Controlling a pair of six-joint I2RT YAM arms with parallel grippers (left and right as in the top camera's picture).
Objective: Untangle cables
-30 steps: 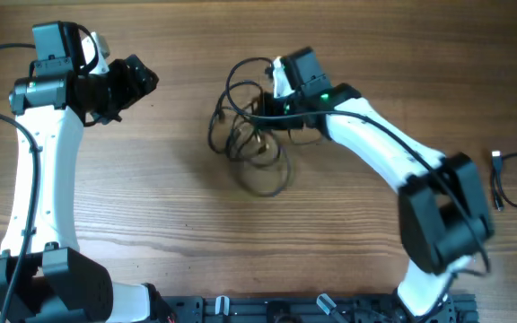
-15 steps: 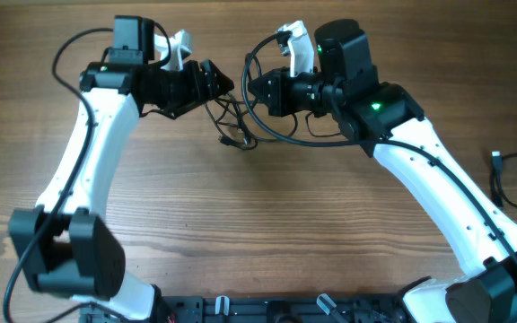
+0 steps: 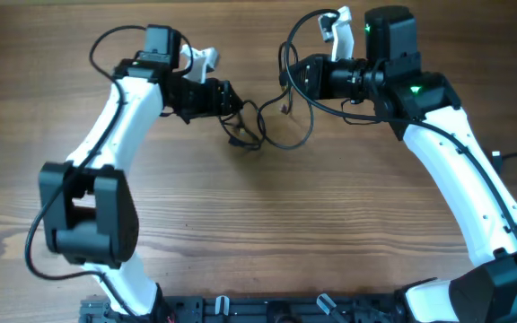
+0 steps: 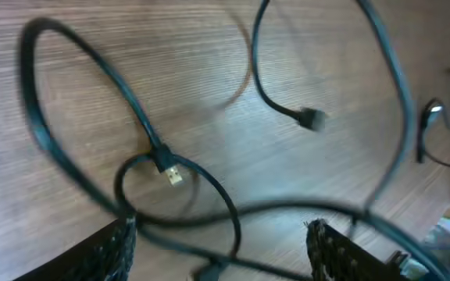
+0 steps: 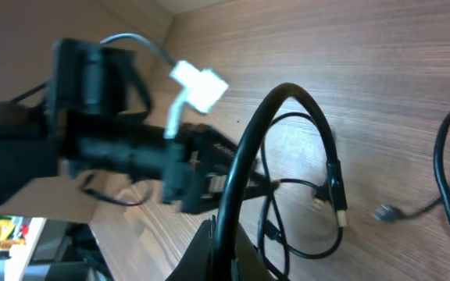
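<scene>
Well, the wooden bench is brown, with long grain lines. Two white arms reach over it: the left arm from the lower left and the right arm from the lower right. The cables are thin, black and bendy. They lie in loose loops at the upper middle, between the two tools. The right tool is pressed together on one loop and holds it up off the bench. In the right wrist view, that loop stands in front of the left tool. The left tool is spread wide just beside the knot, and a cord crosses between its fingers. One small black plug lies apart from the others.
</scene>
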